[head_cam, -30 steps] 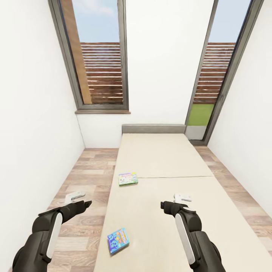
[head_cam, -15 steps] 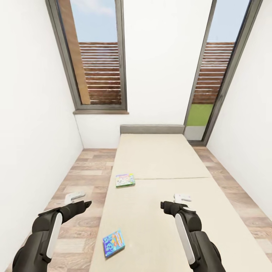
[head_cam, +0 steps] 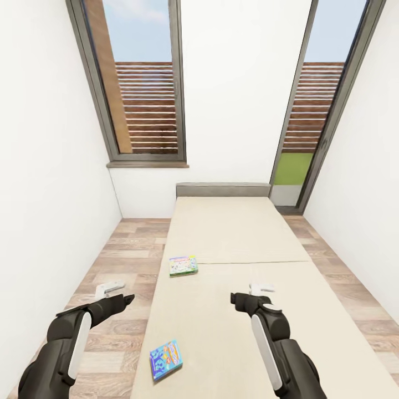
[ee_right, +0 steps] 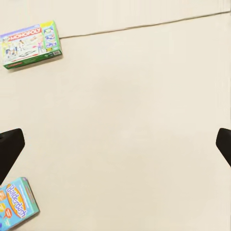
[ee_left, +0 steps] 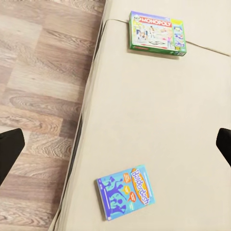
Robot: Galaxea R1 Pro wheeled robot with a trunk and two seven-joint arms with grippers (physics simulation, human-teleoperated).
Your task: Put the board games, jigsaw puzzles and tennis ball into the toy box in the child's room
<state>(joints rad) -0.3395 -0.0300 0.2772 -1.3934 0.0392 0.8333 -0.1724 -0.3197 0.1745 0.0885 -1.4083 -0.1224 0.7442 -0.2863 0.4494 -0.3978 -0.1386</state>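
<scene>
Robot faces the bed (head_cam: 238, 238) lengthwise: beige mattress, dark grey headboard at the far end against a white wall, tall window on the left, glazed door on the right, wood-plank floor (head_cam: 119, 260) on both sides. Two board games lie flat on the mattress, well apart, both near its left edge. The Monopoly box (head_cam: 183, 265), green-edged with a red logo, sits just by the seam across the mattress; it also shows in the left wrist view (ee_left: 157, 33) and the right wrist view (ee_right: 31, 44). The blue Balderdash box (head_cam: 165, 359) lies nearer the robot, close to the mattress's left edge, slightly skewed; seen at (ee_left: 126, 191), and cut off at the frame edge at (ee_right: 16, 204). Left gripper (head_cam: 109, 288) hovers over the floor left of the bed, holding nothing; in its wrist view the two dark fingertips (ee_left: 9, 150) sit at opposite frame edges, so the jaws are spread wide. Right gripper (head_cam: 260, 288) hovers over the middle of the mattress, also with nothing in it; its dark fingertips (ee_right: 8, 146) likewise sit far apart, jaws wide. Neither gripper touches a box; both games lie ahead of or beside the arms, untouched.
</scene>
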